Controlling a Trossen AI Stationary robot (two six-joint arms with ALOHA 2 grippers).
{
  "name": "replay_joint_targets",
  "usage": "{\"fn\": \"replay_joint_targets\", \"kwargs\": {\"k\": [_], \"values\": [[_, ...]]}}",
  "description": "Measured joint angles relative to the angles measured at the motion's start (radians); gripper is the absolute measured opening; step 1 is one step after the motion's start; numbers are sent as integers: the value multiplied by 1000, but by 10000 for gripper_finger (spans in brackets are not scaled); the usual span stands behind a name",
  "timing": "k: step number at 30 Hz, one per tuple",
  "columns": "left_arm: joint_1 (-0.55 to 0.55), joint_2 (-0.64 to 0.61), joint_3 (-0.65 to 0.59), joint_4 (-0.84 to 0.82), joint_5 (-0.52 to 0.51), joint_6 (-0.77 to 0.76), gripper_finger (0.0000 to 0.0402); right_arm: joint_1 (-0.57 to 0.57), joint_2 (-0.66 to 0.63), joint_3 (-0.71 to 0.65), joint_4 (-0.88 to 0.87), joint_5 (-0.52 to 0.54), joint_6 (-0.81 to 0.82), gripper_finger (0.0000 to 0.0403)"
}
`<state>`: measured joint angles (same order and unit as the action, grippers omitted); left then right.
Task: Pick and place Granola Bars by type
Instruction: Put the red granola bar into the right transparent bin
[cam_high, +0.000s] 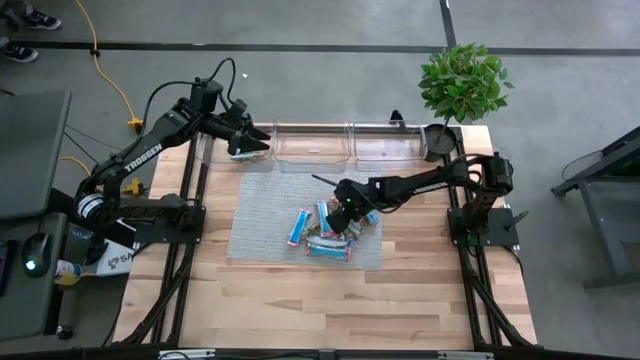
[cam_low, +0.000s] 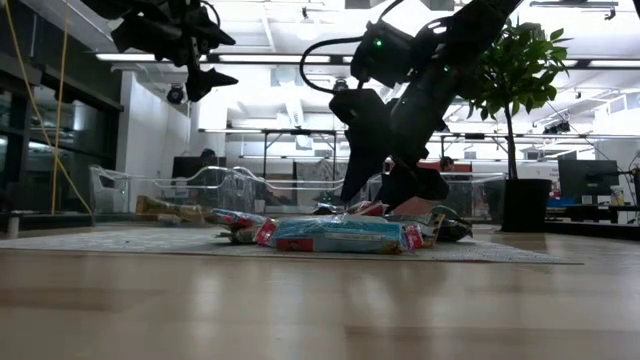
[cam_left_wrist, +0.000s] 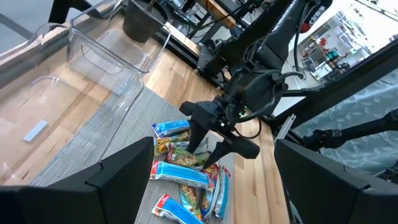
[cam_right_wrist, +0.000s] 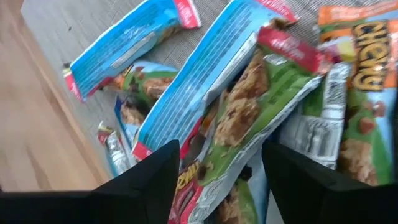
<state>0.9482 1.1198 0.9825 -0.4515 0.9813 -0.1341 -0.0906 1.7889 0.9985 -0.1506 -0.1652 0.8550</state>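
Three clear bins (cam_high: 312, 143) line the worktop's (cam_high: 300, 300) far edge; the left one seems to hold a bar. Left tool (cam_high: 250, 143) hovers there, open, empty. Right tool (cam_high: 343, 220), open, empty, sits over the granola bars (cam_high: 325, 235) on the grey mat (cam_high: 260, 215).

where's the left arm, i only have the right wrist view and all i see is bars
Observer: The left gripper is up over the leftmost of three clear bins at the back of the table, away from the bars.
Operator: is it carrying one
Observer: No, its fingers are open with nothing between them.
Operator: and mine, how high am i
Observer: The low view shows the right gripper down at the pile of bars on the grey mat, fingers open around a green-wrapped bar.
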Motion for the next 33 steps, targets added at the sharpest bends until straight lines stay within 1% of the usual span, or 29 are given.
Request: {"fn": "replay_joint_targets", "kwargs": {"k": [5,8,19,24,33], "values": [[0,0,0,0,-2,2,330,0,0,0,24,-4,-8,214],[0,0,0,0,-6,2,330,0,0,0,29,8,-2,207],[0,0,0,0,-6,0,330,0,0,0,29,13,-2,139],[0,0,0,0,-6,-1,330,0,0,0,34,11,-8,120],[0,0,0,0,-7,3,330,0,-1,1,228,-6,-49,117]]}}
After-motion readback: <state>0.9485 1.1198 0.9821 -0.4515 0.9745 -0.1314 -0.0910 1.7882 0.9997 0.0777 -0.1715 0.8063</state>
